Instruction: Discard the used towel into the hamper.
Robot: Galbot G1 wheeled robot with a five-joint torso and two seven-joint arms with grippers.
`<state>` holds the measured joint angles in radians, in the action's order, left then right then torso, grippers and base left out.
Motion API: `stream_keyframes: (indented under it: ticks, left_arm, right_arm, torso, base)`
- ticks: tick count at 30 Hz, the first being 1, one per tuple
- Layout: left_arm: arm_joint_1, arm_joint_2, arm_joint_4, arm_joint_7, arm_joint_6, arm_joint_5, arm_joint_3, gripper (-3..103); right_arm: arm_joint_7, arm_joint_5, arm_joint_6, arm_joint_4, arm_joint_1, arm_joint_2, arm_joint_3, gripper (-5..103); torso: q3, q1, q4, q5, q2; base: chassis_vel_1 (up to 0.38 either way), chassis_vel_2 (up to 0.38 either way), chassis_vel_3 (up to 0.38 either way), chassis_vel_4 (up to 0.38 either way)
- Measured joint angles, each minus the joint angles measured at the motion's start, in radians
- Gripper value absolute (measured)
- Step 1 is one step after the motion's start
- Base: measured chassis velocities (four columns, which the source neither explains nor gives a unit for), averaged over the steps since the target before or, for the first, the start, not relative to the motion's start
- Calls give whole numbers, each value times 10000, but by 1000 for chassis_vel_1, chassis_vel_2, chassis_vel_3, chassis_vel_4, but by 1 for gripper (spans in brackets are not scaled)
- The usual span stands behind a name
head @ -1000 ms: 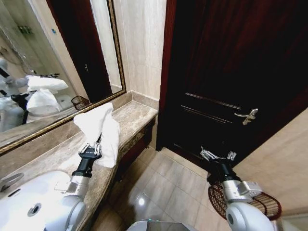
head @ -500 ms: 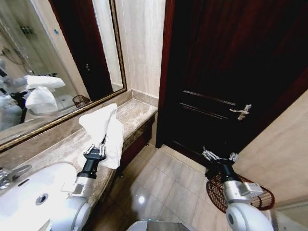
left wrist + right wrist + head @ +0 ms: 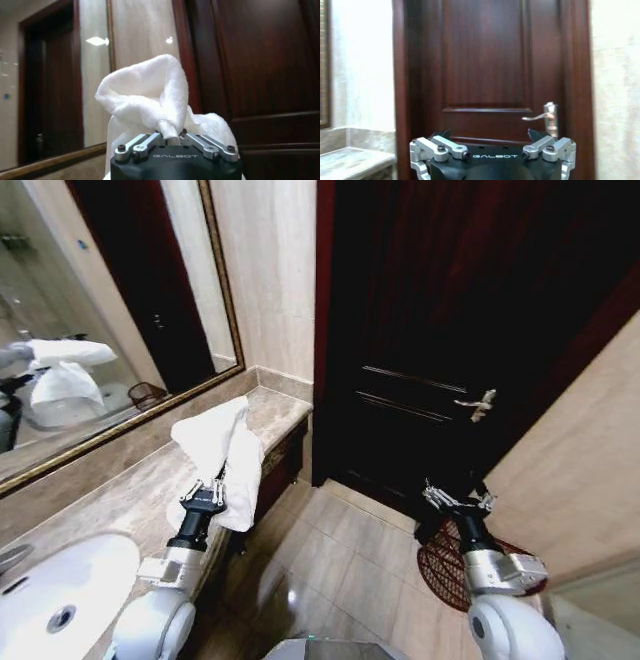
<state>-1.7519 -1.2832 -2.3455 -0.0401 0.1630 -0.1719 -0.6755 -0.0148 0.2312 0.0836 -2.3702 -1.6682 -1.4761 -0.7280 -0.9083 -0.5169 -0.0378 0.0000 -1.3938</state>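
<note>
While raised over the tabletop point(image 3: 120, 495), left end effector point(image 3: 207, 492): clenched on the white towel point(image 3: 225, 450).
Right end effector point(image 3: 457, 502): spread wide, ungrasping.
Hamper point(image 3: 440, 560): on the floor under the right arm, apparently near the door point(image 3: 450, 330).

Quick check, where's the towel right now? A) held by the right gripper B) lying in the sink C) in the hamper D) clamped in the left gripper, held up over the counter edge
D: the left gripper is shut on the white towel, which stands up from its fingers above the counter, while the hamper sits on the floor by the open right gripper.
</note>
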Motion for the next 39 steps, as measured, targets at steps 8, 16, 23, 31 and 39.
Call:
stream_keyframes:
  ticks: [8, 16, 23, 31, 39]
  left_arm:
    - [72, 46, 80, -2, -56, 0, 14, 8]
    - [97, 111, 116, -14, -56, -16, -5, 8]
    - [116, 117, 156, -15, -44, -18, 11, 8]
    - [131, 191, 213, -14, -17, -42, -16, 8]
    - [106, 202, 357, -6, 153, -91, 1, 8]
  right_arm:
    - [-177, 14, 165, -14, -37, -15, 0, 100]
    - [-208, 0, 168, -56, -83, -66, 8, 100]
    - [-210, -22, 162, -104, -166, -123, 15, 100]
    - [-226, -166, 256, -209, -211, -187, 46, 100]
    - [-202, -327, 264, -259, -275, -276, 62, 100]
  torso:
    - [0, 1, -1, 0, 0]
    - [1, 2, 0, -1, 0]
    - [1, 1, -1, 0, 0]
    - [1, 2, 0, -1, 0]
    - [1, 1, 0, -2, 0]
  base:
    - [-102, -107, -117, -97]
    - [-130, -134, -125, -127]
    - [-131, -116, -120, -125]
    - [-121, -130, -125, -125]
    - [-137, -150, -120, -92]
